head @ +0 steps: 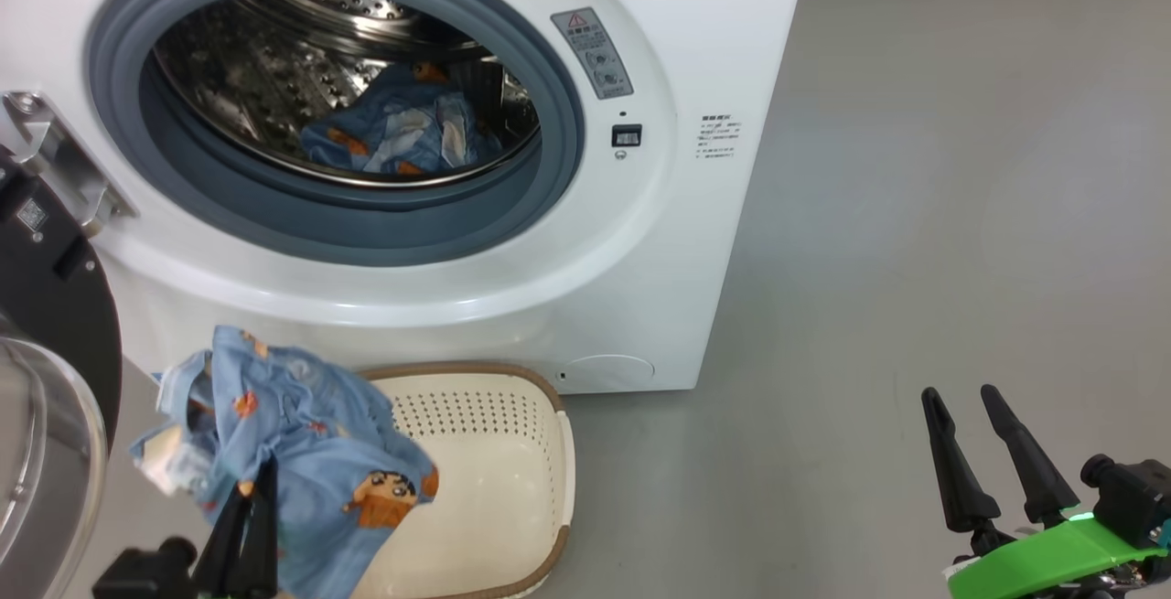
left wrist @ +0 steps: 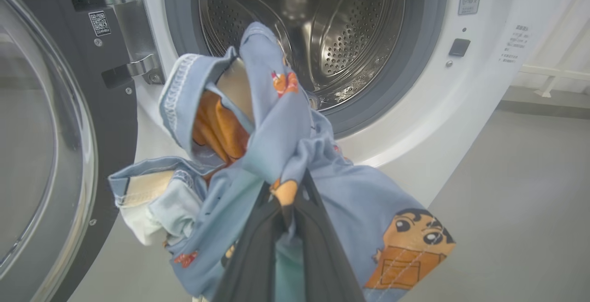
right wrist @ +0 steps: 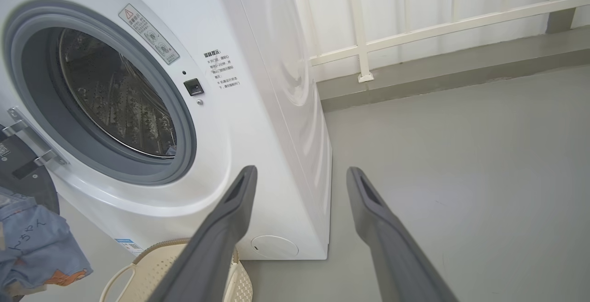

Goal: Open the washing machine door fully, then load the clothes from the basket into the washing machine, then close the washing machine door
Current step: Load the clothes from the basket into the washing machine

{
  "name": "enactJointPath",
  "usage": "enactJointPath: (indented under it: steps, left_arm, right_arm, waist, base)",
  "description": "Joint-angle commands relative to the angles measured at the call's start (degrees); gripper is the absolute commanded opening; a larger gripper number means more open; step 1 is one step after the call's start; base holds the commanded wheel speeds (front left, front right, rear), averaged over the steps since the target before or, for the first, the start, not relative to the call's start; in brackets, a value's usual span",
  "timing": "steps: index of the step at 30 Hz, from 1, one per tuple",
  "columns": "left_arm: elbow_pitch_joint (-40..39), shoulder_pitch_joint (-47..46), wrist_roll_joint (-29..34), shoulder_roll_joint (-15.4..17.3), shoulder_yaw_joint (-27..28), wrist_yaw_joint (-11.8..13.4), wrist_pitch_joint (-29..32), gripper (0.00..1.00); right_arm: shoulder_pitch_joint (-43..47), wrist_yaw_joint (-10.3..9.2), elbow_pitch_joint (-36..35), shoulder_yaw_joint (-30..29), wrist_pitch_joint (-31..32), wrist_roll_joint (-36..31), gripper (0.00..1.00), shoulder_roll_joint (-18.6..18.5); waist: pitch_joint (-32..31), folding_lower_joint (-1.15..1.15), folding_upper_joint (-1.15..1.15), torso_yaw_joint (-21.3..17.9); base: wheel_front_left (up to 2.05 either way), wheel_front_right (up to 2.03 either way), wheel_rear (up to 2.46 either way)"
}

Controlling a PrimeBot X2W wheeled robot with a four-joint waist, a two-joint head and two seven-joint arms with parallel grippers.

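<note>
The white washing machine (head: 549, 242) stands with its door (head: 55, 379) swung wide open at the left. One light-blue garment (head: 402, 128) lies inside the steel drum. My left gripper (head: 254, 480) is shut on the second light-blue garment (head: 302, 434), holding it up over the left end of the cream basket (head: 494, 480), below the drum opening. In the left wrist view the garment (left wrist: 295, 154) bunches over my fingers (left wrist: 322, 228) in front of the drum (left wrist: 341, 30). My right gripper (head: 961, 398) hangs open over the floor at the right, holding nothing.
Grey floor (head: 915, 215) stretches to the right of the machine. A white railing (right wrist: 415, 30) and a low kerb run behind it. The door hinge (left wrist: 124, 30) sits at the left of the opening.
</note>
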Motion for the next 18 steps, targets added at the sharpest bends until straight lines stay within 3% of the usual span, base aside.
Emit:
enactJointPath:
  steps: [1, 9, 18]
  left_arm:
    - [-2.54, -0.13, 0.95, 0.41, 2.64, -0.09, -0.38, 0.00]
    - [-6.38, 2.98, 2.48, -1.53, 5.02, -0.09, -0.38, 0.00]
    - [-5.53, -0.62, 2.00, -2.03, 4.85, -0.09, -0.38, 0.00]
  right_arm:
    - [0.52, 0.09, -1.39, 0.90, -0.27, 0.90, 1.00, -1.06]
    - [0.34, 0.09, -1.58, 0.70, -0.27, 0.92, 1.00, -0.77]
    - [-0.78, 0.09, -2.09, 0.89, -0.27, 0.64, 1.00, 0.02]
  waist:
    - [-0.31, 0.00, 0.00, -0.18]
    - [-0.03, 0.00, 0.00, -0.71]
    - [2.46, 0.00, 0.00, -1.02]
  base:
    - [0.00, 0.00, 0.00]
    - [0.00, 0.00, 0.00]
    - [0.00, 0.00, 0.00]
